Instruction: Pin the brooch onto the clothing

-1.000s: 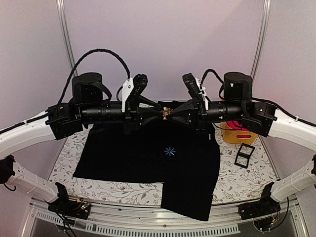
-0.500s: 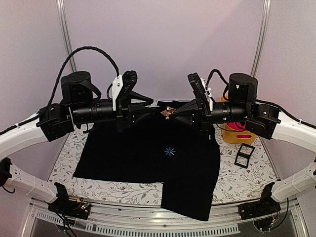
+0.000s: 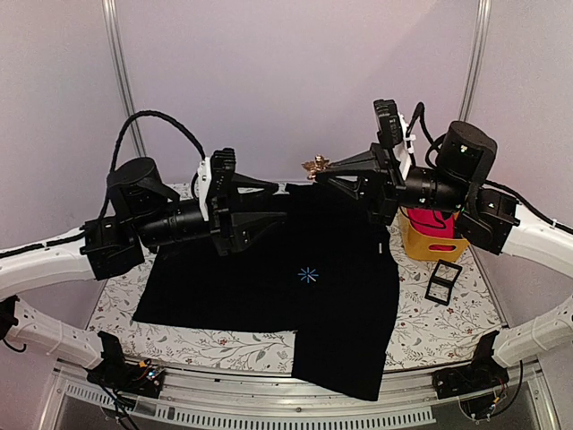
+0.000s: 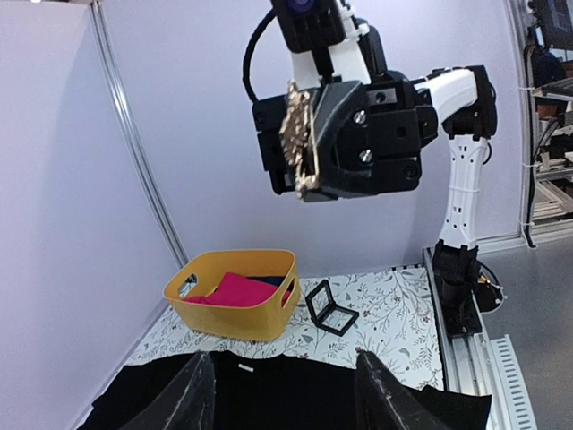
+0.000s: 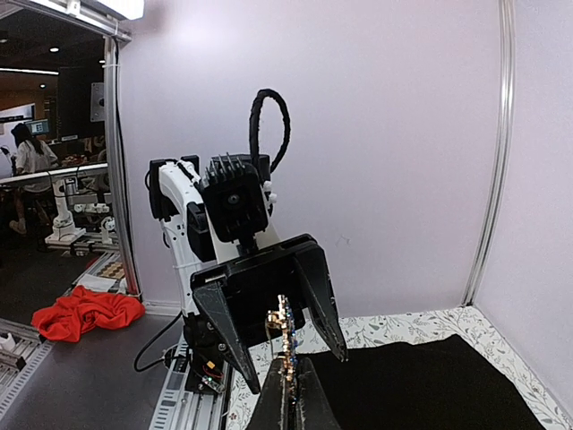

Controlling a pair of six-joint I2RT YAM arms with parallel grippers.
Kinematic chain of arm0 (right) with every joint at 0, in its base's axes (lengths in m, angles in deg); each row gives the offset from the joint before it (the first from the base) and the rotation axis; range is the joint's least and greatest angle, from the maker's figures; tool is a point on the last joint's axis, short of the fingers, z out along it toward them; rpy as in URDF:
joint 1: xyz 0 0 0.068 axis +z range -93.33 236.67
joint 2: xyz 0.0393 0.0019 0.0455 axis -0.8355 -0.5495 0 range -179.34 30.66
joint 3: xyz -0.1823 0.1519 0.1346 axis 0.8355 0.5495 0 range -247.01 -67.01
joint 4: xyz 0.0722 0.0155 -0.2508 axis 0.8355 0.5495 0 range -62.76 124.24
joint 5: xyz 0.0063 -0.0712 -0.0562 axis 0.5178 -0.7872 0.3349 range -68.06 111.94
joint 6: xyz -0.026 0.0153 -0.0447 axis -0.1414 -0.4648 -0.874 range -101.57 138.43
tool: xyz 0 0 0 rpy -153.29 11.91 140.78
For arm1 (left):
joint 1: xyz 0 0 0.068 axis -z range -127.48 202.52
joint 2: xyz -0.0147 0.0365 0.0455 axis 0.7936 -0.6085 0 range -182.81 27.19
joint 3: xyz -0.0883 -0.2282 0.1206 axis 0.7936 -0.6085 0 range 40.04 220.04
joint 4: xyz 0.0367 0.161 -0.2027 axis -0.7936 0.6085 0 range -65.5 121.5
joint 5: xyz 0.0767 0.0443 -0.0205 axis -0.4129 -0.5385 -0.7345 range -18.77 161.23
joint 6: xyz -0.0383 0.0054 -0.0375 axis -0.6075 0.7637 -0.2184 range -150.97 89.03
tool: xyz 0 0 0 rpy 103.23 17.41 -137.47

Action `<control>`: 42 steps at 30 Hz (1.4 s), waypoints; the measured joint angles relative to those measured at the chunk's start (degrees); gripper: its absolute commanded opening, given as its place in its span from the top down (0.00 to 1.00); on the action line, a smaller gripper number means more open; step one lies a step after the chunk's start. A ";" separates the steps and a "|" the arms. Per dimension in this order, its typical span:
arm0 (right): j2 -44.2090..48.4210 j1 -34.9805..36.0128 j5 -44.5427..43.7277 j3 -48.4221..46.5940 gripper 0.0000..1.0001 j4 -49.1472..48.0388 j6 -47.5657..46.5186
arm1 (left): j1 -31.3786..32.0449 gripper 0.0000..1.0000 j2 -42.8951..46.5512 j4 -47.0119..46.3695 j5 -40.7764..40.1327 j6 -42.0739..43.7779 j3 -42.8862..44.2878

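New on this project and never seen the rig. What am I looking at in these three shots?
Two robot arms are bolted at the near edge of a table. The wide picture comes from a fixed camera above and behind them. The other two come from a camera on each wrist, so each arm films the other. On the flowery table lie a black shirt with a blue star print, a yellow basket holding something pink, and a small black frame. The right claw is shut on a small golden brooch, held up in the air. The left claw is open and holds nothing.
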 measured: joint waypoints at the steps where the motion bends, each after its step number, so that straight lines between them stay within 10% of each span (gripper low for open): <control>1: 0.00 0.02 0.15 0.00 1.00 -0.31 0.04 | 0.31 0.46 0.00 -1.18 0.26 -0.04 -0.13; 18: -1.42 0.02 3.45 0.00 1.00 0.35 -0.28 | 1.22 0.62 -2.97 -6.05 2.99 -4.66 7.28; 32: -1.62 0.02 3.45 0.00 1.00 1.33 -0.31 | 2.51 1.00 -6.43 -2.08 3.32 -4.57 10.69; 42: -1.62 0.02 3.43 0.00 1.00 1.62 -1.66 | 2.62 1.00 -6.64 -0.59 3.54 -4.39 11.06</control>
